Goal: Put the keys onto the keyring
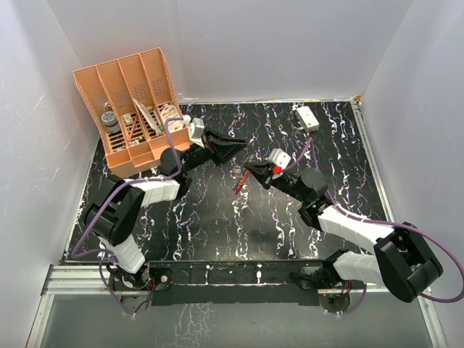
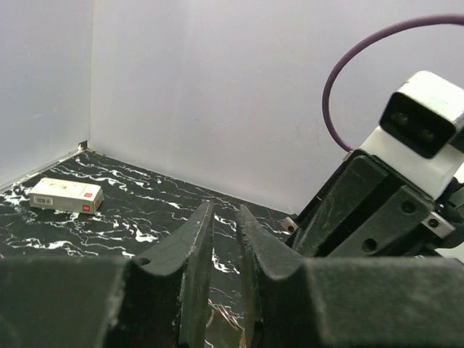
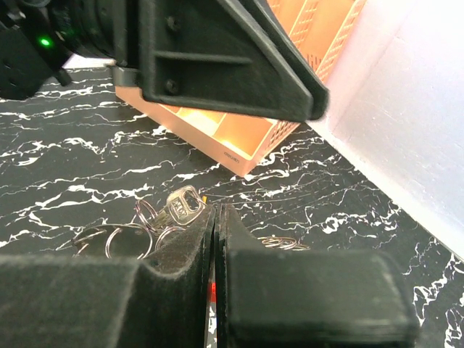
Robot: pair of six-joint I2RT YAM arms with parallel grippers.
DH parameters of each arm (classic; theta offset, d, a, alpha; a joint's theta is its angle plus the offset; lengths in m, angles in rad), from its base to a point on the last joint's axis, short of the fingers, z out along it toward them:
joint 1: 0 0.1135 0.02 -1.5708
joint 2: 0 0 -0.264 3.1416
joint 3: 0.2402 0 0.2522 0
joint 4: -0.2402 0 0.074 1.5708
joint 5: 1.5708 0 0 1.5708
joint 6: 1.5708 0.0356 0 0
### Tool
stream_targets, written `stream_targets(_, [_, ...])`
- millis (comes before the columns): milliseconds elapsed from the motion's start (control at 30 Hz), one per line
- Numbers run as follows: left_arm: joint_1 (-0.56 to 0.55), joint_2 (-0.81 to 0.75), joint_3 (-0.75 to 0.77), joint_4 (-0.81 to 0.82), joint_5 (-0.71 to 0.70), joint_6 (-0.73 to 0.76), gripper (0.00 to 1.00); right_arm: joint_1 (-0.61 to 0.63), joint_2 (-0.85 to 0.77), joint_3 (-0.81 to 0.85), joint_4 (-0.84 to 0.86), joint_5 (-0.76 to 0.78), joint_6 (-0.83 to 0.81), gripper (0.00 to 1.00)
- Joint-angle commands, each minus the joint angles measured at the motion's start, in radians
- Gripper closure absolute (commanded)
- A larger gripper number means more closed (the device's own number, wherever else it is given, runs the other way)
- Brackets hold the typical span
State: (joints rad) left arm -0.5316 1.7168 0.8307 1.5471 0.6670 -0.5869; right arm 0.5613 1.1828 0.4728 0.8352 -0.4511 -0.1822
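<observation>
In the top view both grippers meet near the table's middle. My right gripper point(image 1: 250, 170) point(image 3: 217, 210) is shut on the red keyring point(image 1: 239, 184), a sliver of which shows between its pads point(image 3: 212, 290). A silvery key point(image 3: 181, 205) with thin wire rings point(image 3: 116, 239) lies just left of its fingertips, and a tiny yellow piece point(image 3: 205, 197) shows beside it. The keys point(image 1: 236, 172) show as a small silvery spot under the fingers. My left gripper point(image 1: 238, 151) point(image 2: 225, 210) hovers above them, jaws a narrow gap apart with nothing clamped.
An orange slotted organizer point(image 1: 134, 109) point(image 3: 246, 138) stands at the back left. A white rectangular box point(image 1: 307, 117) point(image 2: 65, 196) lies at the back right. More loose wire rings point(image 3: 279, 243) rest right of my right fingers. White walls surround the black marbled table point(image 1: 217, 225).
</observation>
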Motion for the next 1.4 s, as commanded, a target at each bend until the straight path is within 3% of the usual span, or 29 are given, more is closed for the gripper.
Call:
stream_targets(0, [0.016, -0.134, -0.069, -0.039, -0.050, 0.084, 0.77, 0.005, -0.016, 0.011, 0.025, 0.036, -0.004, 1.00])
stream_targets(67, [0.018, -0.186, -0.097, -0.102, -0.073, 0.123, 0.66, 0.004, -0.010, 0.009, 0.013, 0.043, 0.002, 1.00])
stream_targets(100, [0.018, -0.207, -0.111, -0.135, -0.083, 0.141, 0.51, 0.004, -0.007, 0.009, 0.003, 0.042, 0.005, 1.00])
stream_targets(133, [0.019, -0.226, -0.122, -0.167, -0.086, 0.159, 0.44, 0.005, -0.005, 0.007, -0.006, 0.042, 0.005, 1.00])
stream_targets(200, [0.018, -0.255, -0.141, -0.226, -0.080, 0.198, 0.40, 0.004, -0.002, -0.005, -0.011, 0.042, 0.006, 1.00])
stream_targets(500, [0.018, -0.326, -0.188, -0.523, -0.072, 0.372, 0.46, 0.005, 0.006, -0.031, -0.038, 0.042, 0.011, 1.00])
stream_targets(600, [0.018, -0.343, -0.194, -0.596, -0.079, 0.431, 0.33, 0.005, 0.013, -0.025, -0.056, 0.044, 0.019, 1.00])
stream_targets(667, [0.018, -0.344, -0.195, -0.640, -0.075, 0.454, 0.33, 0.004, 0.021, -0.024, -0.057, 0.043, 0.021, 1.00])
stream_targets(1067, [0.005, -0.313, -0.190, -0.760, 0.011, 0.536, 0.34, 0.004, 0.061, -0.017, -0.052, 0.039, 0.031, 1.00])
stream_targets(1367, [-0.029, -0.277, -0.184, -0.817, -0.004, 0.600, 0.34, 0.005, 0.086, -0.007, -0.050, 0.019, 0.035, 1.00])
